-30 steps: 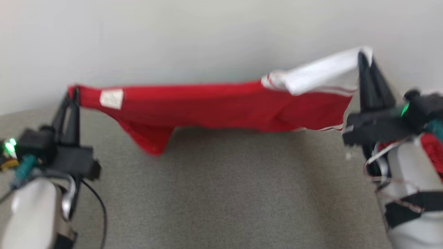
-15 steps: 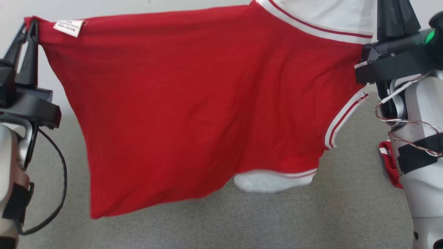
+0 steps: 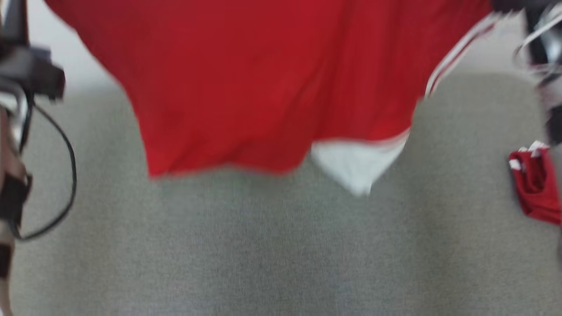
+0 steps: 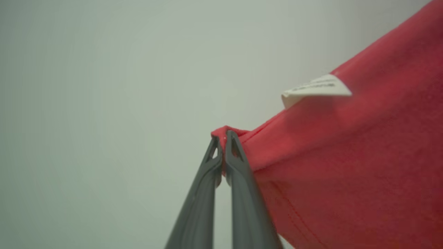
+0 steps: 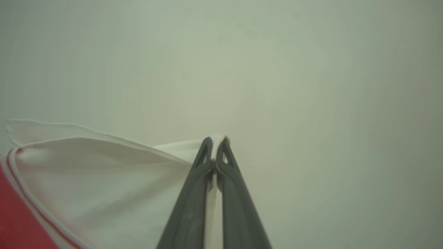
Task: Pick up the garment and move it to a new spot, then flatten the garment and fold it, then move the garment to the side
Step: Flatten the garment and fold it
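Note:
The garment [image 3: 263, 87] is a red shirt with white panels and red-and-white trim, hanging spread in the air above the grey surface [image 3: 272, 254]. My left gripper [image 4: 223, 138] is shut on a red corner of the garment [image 4: 346, 166], just left of a white label [image 4: 316, 89]. My right gripper [image 5: 215, 143] is shut on a white corner of the garment [image 5: 104, 186]. In the head view the fingertips are above the top edge; the left wrist housing [image 3: 30, 74] shows at the upper left. A white piece [image 3: 358, 164] dangles at the lower hem.
A second red piece of cloth with white trim [image 3: 535, 184] lies at the right edge of the grey surface. A black cable [image 3: 66, 175] loops down from my left arm. A pale wall [image 4: 104, 86] stands behind.
The garment has gone from a low, bunched band to hanging full length and higher in view. Both grippers rose past the top edge. The picture itself has shifted and is blurred.

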`<state>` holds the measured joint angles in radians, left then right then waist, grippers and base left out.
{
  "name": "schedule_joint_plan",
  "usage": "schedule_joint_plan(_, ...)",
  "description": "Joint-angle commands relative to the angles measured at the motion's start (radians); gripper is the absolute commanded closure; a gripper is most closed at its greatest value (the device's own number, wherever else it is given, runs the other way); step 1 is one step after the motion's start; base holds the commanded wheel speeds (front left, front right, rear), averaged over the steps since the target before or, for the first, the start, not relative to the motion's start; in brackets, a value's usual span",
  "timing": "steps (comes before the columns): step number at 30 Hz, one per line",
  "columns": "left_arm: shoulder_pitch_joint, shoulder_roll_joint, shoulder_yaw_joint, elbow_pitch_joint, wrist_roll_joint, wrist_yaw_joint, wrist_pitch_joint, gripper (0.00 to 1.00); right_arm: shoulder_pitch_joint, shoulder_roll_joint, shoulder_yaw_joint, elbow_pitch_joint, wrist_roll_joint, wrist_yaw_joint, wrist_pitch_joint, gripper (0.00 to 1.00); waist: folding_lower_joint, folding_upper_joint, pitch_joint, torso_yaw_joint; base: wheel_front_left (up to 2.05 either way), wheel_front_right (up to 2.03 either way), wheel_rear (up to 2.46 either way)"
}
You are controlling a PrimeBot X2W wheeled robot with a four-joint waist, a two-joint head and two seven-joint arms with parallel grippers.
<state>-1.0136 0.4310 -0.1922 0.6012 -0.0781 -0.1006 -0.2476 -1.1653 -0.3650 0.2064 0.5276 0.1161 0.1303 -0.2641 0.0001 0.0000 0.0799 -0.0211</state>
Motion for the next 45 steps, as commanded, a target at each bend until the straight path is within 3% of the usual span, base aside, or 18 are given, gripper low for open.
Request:
schedule_joint_plan(1,-0.080,-0.008,-0.009,0.011,0.024,0.019,0.001,1.00,-0.078,-0.018,-0.018,0.005,-0.024,0.000,0.001,1.00,-0.0001,0.0000,0.188,0.017,0.00,0.00,0.00)
schedule_joint_plan(5,-0.209,0.002,-0.025,0.012,0.066,0.041,-0.003,1.00,-0.197,-0.032,-0.064,-0.006,-0.065,0.000,0.001,1.00,-0.0001,0.0000,0.269,0.016,0.00,0.00,0.00)
schedule_joint_plan(10,-0.376,-0.026,-0.058,0.029,0.105,0.063,-0.011,1.00,-0.321,-0.054,-0.130,-0.008,-0.124,0.000,0.001,1.00,-0.0001,0.0000,0.381,0.025,0.00,0.00,0.00)
schedule_joint_plan(15,-0.434,-0.067,-0.067,0.017,0.091,0.084,-0.017,1.00,-0.332,-0.061,-0.182,-0.025,-0.134,0.000,0.001,1.00,-0.0001,0.0000,0.467,0.034,0.00,0.00,0.00)
schedule_joint_plan(21,-0.307,-0.092,-0.051,-0.060,0.046,0.106,-0.018,1.00,-0.185,-0.068,-0.174,-0.124,-0.063,0.000,0.001,1.00,-0.0001,0.0000,0.512,0.037,0.00,0.00,0.00)
schedule_joint_plan(27,-0.085,-0.135,-0.019,-0.159,-0.010,0.123,-0.018,1.00,0.078,-0.051,-0.232,-0.292,0.046,0.000,0.001,1.00,-0.0001,0.0000,0.463,0.034,0.00,0.00,0.00)
schedule_joint_plan(35,0.322,-0.208,0.063,-0.220,-0.054,0.117,-0.018,1.00,0.552,0.038,-0.311,-0.353,0.100,0.000,0.001,1.00,-0.0001,0.0000,0.271,0.011,0.00,0.00,0.00)
schedule_joint_plan(45,0.676,-0.282,0.176,-0.263,-0.047,0.084,-0.018,1.00,0.885,0.135,-0.378,-0.350,0.087,-0.001,0.001,1.00,-0.0001,0.0000,0.038,-0.007,0.00,0.00,0.00)
